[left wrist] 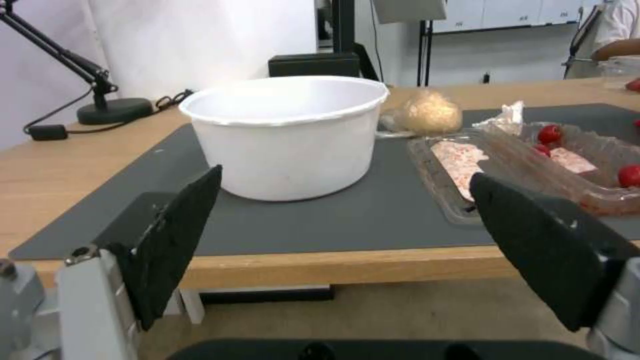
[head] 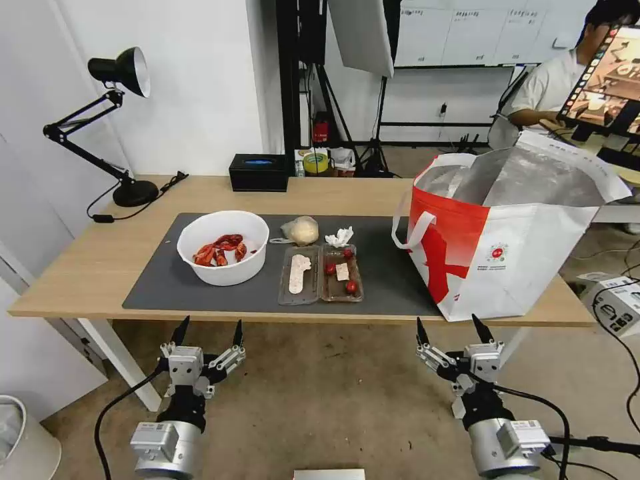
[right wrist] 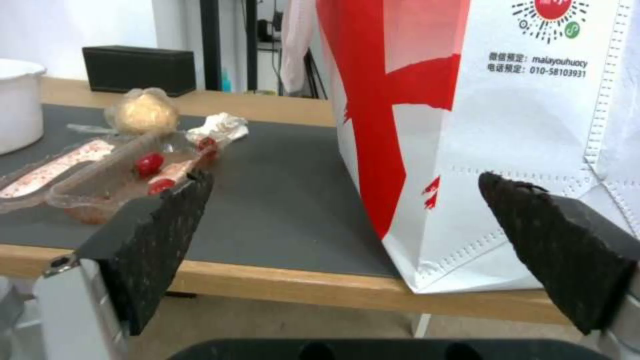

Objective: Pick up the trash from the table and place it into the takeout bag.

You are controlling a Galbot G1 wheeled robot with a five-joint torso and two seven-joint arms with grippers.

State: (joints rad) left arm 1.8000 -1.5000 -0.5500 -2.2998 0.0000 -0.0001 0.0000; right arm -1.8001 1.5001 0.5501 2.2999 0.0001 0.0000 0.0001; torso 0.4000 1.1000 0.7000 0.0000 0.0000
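**Both arms waiting off the near edge, nothing lifted yet**

Hovering a little above table height, short of the desk (head: pixel 80 267): left gripper (head: pixel 207 331) facing the white bowl (head: pixel 223 247), right gripper (head: pixel 450 328) facing the near left corner of the takeout bag (head: pixel 507 247). Jaws on both standing wide apart, holding nothing, probably readied for a first reach.

Lying together on the dark grey mat (head: pixel 160 280), all within easy reach of either arm: bowl of red crayfish shells at the left; clear clamshell tray (head: pixel 320 273) lying open just right of it, red bits in its right half; bagged beige lump (head: pixel 301 230) and crumpled tissue (head: pixel 339 237) just beyond the tray, toward the far side. Standing upright at the right end of the desk, the bag with its mouth gaping and foil lining showing, apparently left open for dropping things in from above. Sitting at the far edge, a black box (head: pixel 259 172), and at the far left a black desk lamp (head: pixel 113 120).

Showing on the bag's white panel: a round red logo (right wrist: pixel 550 9), then two lines of Chinese characters, one ending "malayouhuocy", the other "010-58103931".
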